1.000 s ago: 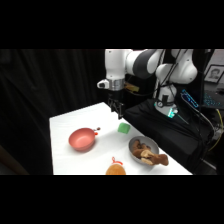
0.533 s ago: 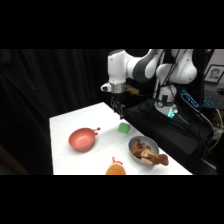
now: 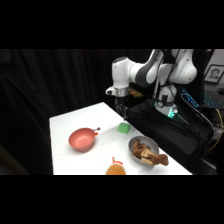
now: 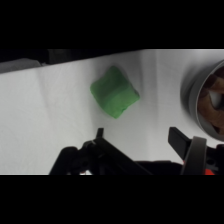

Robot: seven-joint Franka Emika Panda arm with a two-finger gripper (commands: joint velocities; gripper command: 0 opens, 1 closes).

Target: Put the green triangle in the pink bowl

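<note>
Fingers spread and empty, the white arm's gripper (image 3: 121, 111) is hovering just above the small bright green wedge block (image 4: 114, 92) lying on the white table (image 3: 70, 124). Next: descending to straddle it, gripping, then carrying to the shallow salmon-pink plastic bowl (image 3: 82, 139), well apart.

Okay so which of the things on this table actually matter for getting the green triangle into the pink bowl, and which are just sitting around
Belong to the job:
green triangle, on the table under the gripper
pink bowl, toward the table's left

Just lying about:
grey metal bowl with brown contents, right of the triangle
orange object at the table's front edge
</note>
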